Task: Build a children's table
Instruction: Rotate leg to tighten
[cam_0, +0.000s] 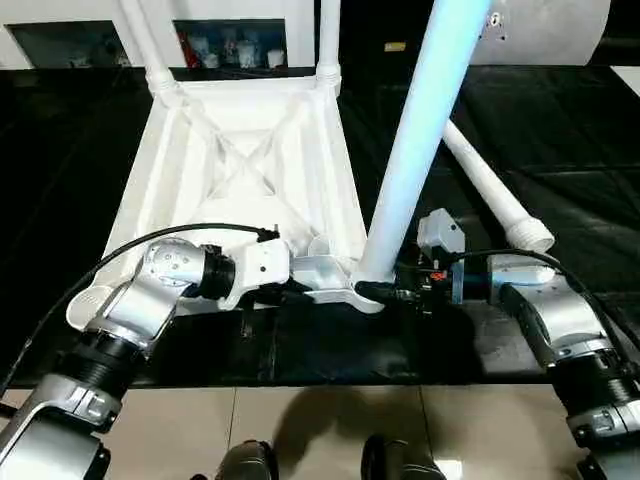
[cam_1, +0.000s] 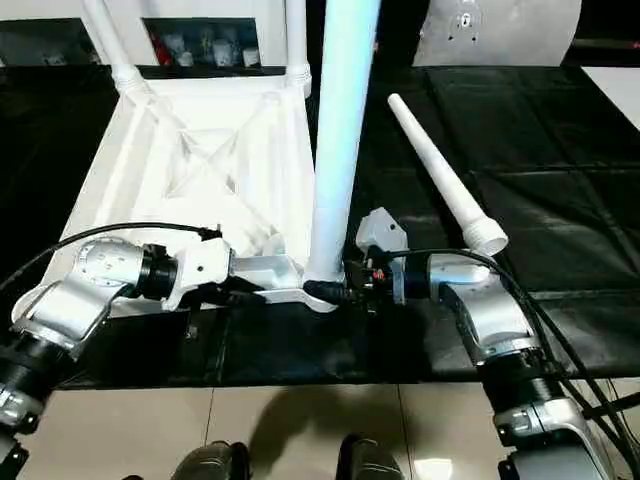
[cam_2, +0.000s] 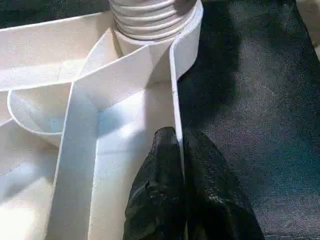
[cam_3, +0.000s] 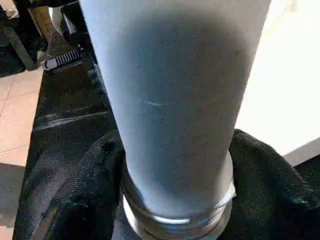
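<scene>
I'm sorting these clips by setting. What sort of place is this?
Probably an indoor lab or workshop rather than a home: the upturned tabletop lies on a black-covered work surface, the floor is pale tile, and shelving with small items lines the back wall.

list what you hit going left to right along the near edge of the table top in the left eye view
left gripper pinching the table top's near rim → upright leg standing in the near right corner socket → right gripper closed around that leg's base → loose leg lying on the black cloth
</scene>
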